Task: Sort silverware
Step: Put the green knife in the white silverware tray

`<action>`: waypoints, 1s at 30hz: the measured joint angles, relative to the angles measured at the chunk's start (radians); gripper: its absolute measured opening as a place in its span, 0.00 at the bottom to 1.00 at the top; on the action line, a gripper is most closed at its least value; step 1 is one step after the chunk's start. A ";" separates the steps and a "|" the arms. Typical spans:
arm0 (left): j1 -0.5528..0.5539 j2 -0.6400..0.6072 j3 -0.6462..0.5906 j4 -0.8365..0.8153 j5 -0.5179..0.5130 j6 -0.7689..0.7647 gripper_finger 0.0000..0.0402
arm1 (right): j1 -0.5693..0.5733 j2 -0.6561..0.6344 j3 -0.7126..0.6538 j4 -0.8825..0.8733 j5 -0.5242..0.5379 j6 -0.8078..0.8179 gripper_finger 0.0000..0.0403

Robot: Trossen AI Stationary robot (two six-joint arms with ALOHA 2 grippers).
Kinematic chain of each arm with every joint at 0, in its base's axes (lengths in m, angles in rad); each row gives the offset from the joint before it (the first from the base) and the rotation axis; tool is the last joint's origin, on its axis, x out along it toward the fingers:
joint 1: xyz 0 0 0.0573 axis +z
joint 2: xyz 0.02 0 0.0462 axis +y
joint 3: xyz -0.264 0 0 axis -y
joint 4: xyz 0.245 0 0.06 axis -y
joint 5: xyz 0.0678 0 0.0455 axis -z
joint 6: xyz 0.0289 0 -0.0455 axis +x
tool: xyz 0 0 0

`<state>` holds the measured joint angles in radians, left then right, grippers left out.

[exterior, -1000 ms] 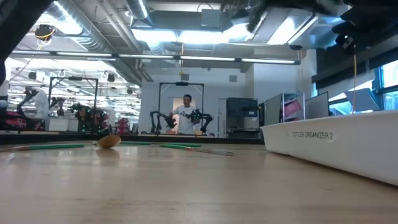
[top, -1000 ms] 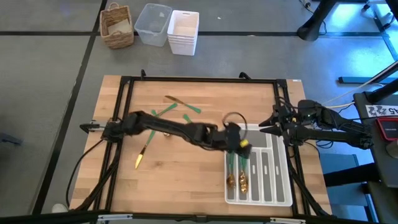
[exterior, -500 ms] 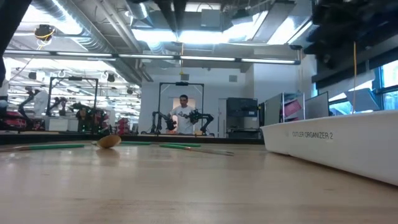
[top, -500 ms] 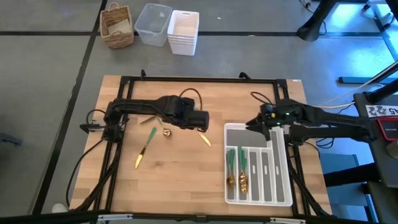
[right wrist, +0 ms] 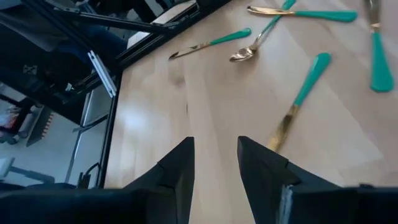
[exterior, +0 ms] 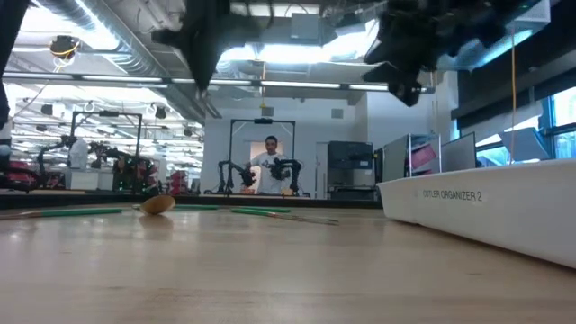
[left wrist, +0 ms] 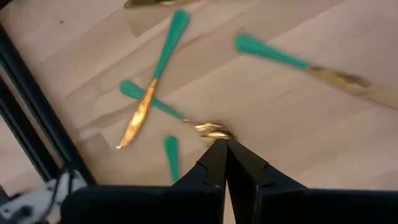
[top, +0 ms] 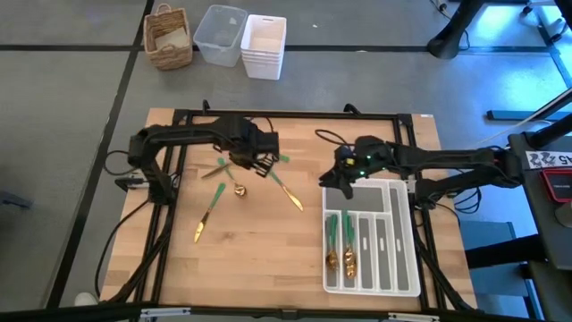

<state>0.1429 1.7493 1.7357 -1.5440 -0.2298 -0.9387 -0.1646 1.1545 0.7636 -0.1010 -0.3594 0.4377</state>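
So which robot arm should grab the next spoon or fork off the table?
Probably the left. Its hand hangs right over the loose silverware, fingers together, so it must open first. The right hand is open but sits near the white tray, farther from the pile.

High view: looks down at a slant on the whole wooden table [top: 259, 259] from well above.
Low view: sits at tabletop height, facing level across the table into the room; the white cutlery tray [exterior: 477, 202] is near.
Left wrist view: close above crossed silverware [left wrist: 152, 87].
Right wrist view: looks slantwise across the same pieces [right wrist: 298, 87].
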 joint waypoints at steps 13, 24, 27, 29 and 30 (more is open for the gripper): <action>0.313 -0.138 -0.560 0.391 0.075 0.494 0.00 | 0.002 0.037 0.196 -0.001 0.063 -0.031 0.31; 0.398 -0.137 -0.776 0.722 0.097 0.638 0.07 | 0.001 0.071 0.210 -0.011 0.263 0.004 0.31; 0.410 -0.137 -0.800 0.716 0.130 0.667 0.17 | 0.001 0.103 0.210 -0.012 0.263 0.056 0.31; 0.411 -0.137 -0.813 0.724 0.136 0.691 0.23 | 0.002 0.126 0.210 -0.011 0.260 0.061 0.31; 0.410 -0.137 -0.821 0.735 0.138 0.707 0.26 | 0.002 0.137 0.210 -0.012 0.255 0.061 0.31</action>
<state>0.5532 1.6123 0.9142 -0.8092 -0.0922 -0.2321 -0.1631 1.2917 0.9737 -0.1126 -0.1044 0.4989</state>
